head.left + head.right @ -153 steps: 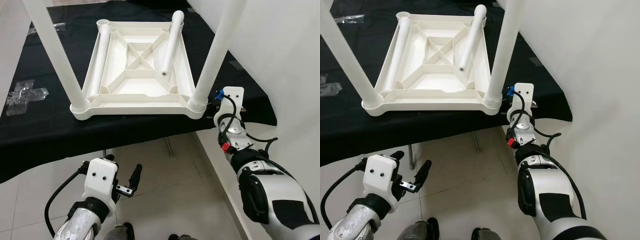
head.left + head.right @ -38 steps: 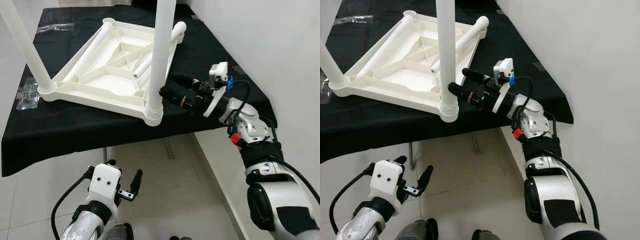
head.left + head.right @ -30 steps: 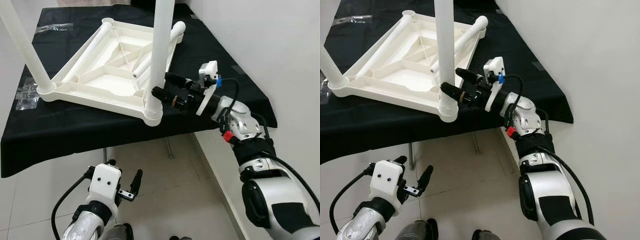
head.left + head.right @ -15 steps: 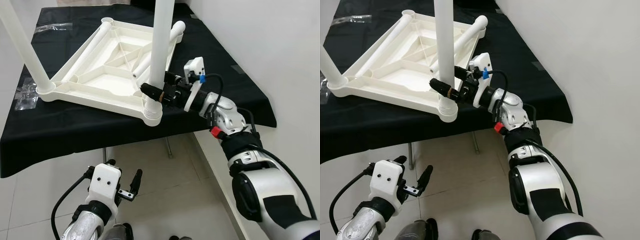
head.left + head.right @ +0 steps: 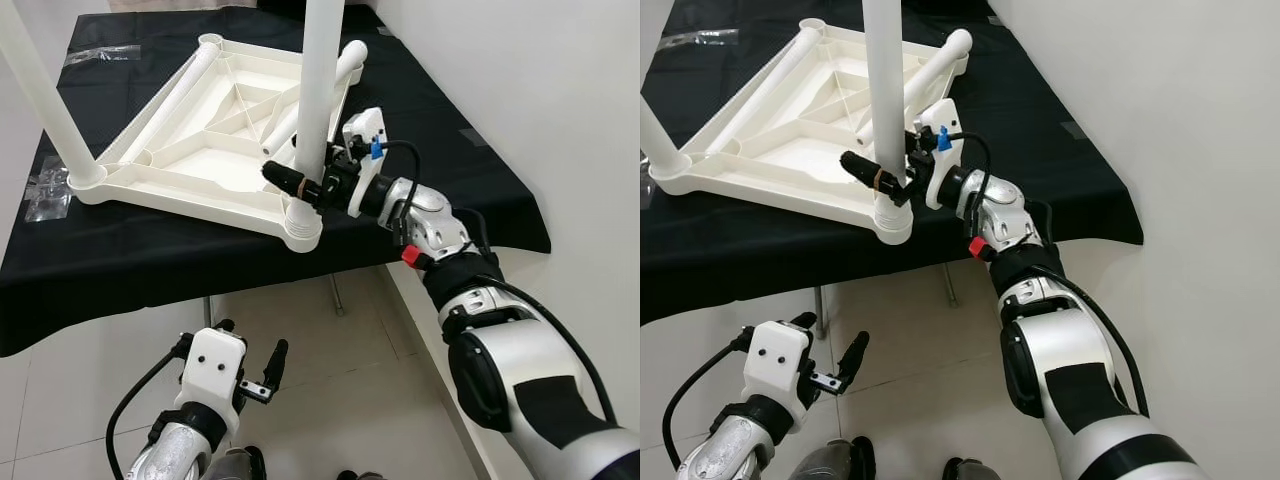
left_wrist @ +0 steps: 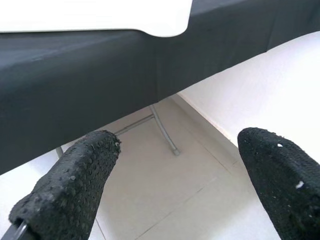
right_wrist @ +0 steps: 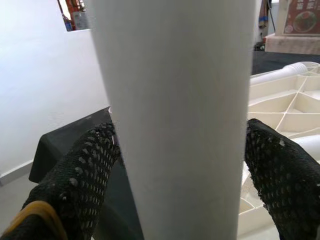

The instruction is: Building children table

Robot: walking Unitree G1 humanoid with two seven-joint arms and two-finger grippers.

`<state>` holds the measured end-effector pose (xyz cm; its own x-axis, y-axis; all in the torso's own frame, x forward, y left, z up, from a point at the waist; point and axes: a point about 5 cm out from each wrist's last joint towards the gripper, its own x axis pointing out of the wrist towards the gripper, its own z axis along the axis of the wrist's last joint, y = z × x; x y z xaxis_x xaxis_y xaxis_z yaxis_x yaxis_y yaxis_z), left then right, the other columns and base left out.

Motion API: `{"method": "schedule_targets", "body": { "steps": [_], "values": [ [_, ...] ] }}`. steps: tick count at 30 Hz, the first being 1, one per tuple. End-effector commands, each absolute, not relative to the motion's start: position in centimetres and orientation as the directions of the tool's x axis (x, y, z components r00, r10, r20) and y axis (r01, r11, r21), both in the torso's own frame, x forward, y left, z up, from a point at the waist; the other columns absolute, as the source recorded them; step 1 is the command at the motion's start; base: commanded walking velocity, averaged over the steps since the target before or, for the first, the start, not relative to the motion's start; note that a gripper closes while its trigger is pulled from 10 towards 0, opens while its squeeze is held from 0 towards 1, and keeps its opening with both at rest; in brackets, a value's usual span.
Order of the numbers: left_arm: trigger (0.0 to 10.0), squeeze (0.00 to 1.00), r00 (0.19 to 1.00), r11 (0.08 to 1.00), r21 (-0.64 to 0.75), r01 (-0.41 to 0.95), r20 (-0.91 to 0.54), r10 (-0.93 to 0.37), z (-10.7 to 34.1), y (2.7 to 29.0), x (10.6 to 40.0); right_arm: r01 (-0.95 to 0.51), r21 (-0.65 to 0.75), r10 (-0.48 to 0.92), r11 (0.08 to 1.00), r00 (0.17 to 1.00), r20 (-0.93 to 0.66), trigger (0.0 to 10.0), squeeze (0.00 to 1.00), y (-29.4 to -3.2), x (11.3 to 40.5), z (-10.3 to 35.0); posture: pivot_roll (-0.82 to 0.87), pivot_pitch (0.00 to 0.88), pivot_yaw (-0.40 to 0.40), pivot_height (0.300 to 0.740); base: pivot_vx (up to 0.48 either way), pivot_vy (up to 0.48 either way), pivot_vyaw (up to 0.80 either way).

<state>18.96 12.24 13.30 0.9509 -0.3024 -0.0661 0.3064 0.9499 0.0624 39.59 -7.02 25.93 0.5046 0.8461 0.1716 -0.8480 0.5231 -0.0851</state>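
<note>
While the left hand [image 5: 268, 362] hangs idle, fingers apart, right hand [image 5: 297, 180] straddles the upright white plastic table leg [image 5: 318, 95], fingers spread either side, unclamped.

White plastic tabletop [image 5: 215, 150] upside down on black cloth, ribbed underside facing up, X-shaped braces in middle. Turned corner-on to me. Near corner socket [image 5: 301, 222] at cloth's front edge, white leg [image 5: 318, 90] standing upright in it. Second upright leg [image 5: 45, 95] in my left corner socket. Two loose legs lying flat inside frame: one [image 5: 183, 95] along far-left rim, other [image 5: 318, 92] along right rim, partly behind standing leg. Far corner socket [image 5: 210, 42] open.
</note>
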Motion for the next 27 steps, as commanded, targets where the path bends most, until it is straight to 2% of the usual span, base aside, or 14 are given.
{"method": "schedule_targets", "body": {
  "steps": [1, 9, 20, 21, 22, 24, 25, 27],
  "values": [
    [10.0, 0.00, 0.951, 0.950, 0.068, 0.305, -0.077, -0.300, 13.12, 12.12, 18.63, -0.849, -0.103, 0.849, 0.519, 0.497, 0.180, 10.0, 0.00, -6.79, 39.63, 26.31, 0.16, 0.166, -0.132, 0.740, 0.000, 0.000, 0.00],
    [10.0, 0.00, 0.950, 0.949, 0.065, 0.308, -0.080, -0.302, 13.04, 12.01, 18.53, -0.868, -0.087, 0.864, 0.489, 0.468, 0.187, 10.0, 0.00, -6.72, 39.66, 26.69, 0.16, 0.157, -0.138, 0.740, 0.000, 0.000, 0.00],
    [10.0, 0.00, 0.948, 0.948, 0.066, 0.311, -0.083, -0.306, 12.96, 11.93, 18.32, -0.850, -0.079, 0.847, 0.522, 0.504, 0.172, 10.0, 0.00, -6.23, 39.98, 26.71, 0.17, 0.149, -0.144, 0.740, 0.000, 0.000, 0.00],
    [10.0, 0.00, 0.949, 0.948, 0.066, 0.311, -0.083, -0.306, 12.95, 11.92, 18.32, -0.846, -0.082, 0.843, 0.527, 0.509, 0.174, 9.1, 0.00, -6.19, 40.02, 26.78, 0.17, 0.148, -0.144, 0.740, 0.000, 0.000, 0.00],
    [10.0, 0.00, 0.949, 0.948, 0.066, 0.311, -0.082, -0.306, 12.96, 11.91, 18.32, -0.841, -0.076, 0.837, 0.536, 0.518, 0.177, 3.9, 0.00, -6.18, 40.08, 26.85, 0.17, 0.148, -0.144, 0.740, 0.000, 0.000, 0.00],
    [10.0, 0.00, 0.949, 0.948, 0.066, 0.311, -0.082, -0.306, 12.96, 11.90, 18.32, -0.837, -0.072, 0.833, 0.543, 0.524, 0.178, 3.9, 0.00, -6.18, 40.12, 26.89, 0.17, 0.148, -0.144, 0.740, 0.000, 0.000, 0.00],
    [10.0, 0.00, 0.949, 0.948, 0.066, 0.311, -0.082, -0.305, 12.96, 11.87, 18.31, -0.831, -0.068, 0.825, 0.551, 0.532, 0.189, 0.0, 0.00, -6.12, 40.18, 27.10, 0.17, 0.149, -0.145, 0.740, 0.000, 0.000, 0.00],
    [10.0, 0.00, 0.949, 0.948, 0.066, 0.311, -0.083, -0.305, 12.95, 11.87, 18.31, -0.829, -0.071, 0.823, 0.555, 0.534, 0.194, 0.0, 0.00, -6.09, 40.19, 27.17, 0.17, 0.149, -0.145, 0.740, 0.000, 0.000, 0.00]
  ]
}}
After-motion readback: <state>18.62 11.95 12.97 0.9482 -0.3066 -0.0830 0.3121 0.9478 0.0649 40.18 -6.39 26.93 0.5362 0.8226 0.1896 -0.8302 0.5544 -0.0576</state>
